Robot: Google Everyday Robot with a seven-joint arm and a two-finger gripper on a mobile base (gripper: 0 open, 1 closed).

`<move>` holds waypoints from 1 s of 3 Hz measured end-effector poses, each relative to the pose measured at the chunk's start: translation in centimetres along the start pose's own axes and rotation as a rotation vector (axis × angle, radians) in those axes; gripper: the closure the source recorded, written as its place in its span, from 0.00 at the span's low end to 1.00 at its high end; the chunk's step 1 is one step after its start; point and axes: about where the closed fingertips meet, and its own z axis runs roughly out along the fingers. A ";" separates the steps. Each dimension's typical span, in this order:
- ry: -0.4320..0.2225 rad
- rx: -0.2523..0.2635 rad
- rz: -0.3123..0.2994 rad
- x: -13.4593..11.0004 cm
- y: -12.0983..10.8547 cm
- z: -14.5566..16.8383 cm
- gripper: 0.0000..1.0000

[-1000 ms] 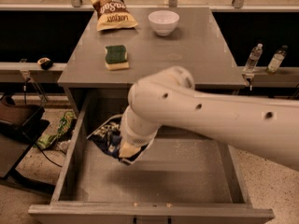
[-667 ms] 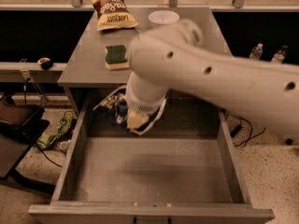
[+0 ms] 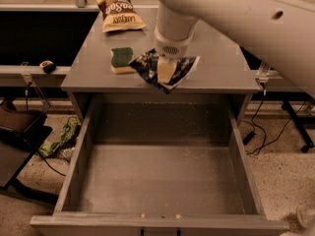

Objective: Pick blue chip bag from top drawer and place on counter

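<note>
Claw upper centre of frame, clamped on the blue chip bag at the front edge of the bench; contact with the surface unclear. Green sponge sits just left of the bag, yellow chip bag further up. Top drawer stands pulled out below.

The crumpled navy blue chip bag hangs pinched in the end effector over the desk's front edge; below, the grey top drawer stands open.
</note>
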 end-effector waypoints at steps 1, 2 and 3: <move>-0.009 0.096 0.166 1.3 -6.5 -2.5 1.00; -0.024 0.210 0.321 2.4 -11.4 -2.9 1.00; -0.026 0.216 0.349 2.5 -11.6 -2.7 0.82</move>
